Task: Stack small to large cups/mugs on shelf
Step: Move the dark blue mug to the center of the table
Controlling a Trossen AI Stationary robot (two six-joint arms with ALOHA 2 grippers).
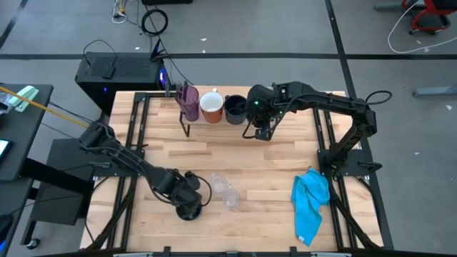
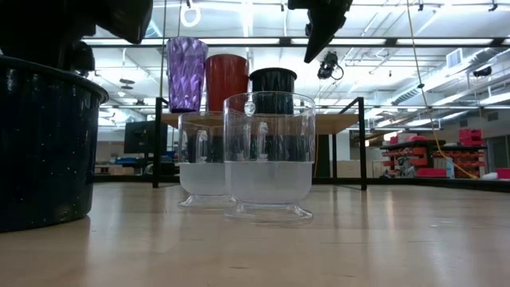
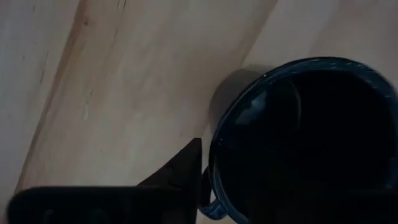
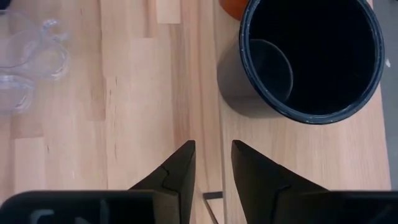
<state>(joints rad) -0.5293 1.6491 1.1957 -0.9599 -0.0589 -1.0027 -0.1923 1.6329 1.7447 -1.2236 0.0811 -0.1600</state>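
A purple tumbler, an orange mug with a white inside and a black mug stand in a row on the shelf at the table's far side. My right gripper hovers above the shelf's near edge beside that black mug, its fingers a narrow gap apart and empty. A second black mug stands near the table's front left, with my left gripper on it. Two small clear cups stand on the table just right of it. My left gripper comes from above at the black mug's rim. One finger stands against the outside of the wall; the other is lost in the mug's dark inside. The mug stands upright with its base on the table.
A blue cloth lies crumpled at the table's near right. The clear cups stand close to the held mug. Bare wood lies between the shelf and the cups.
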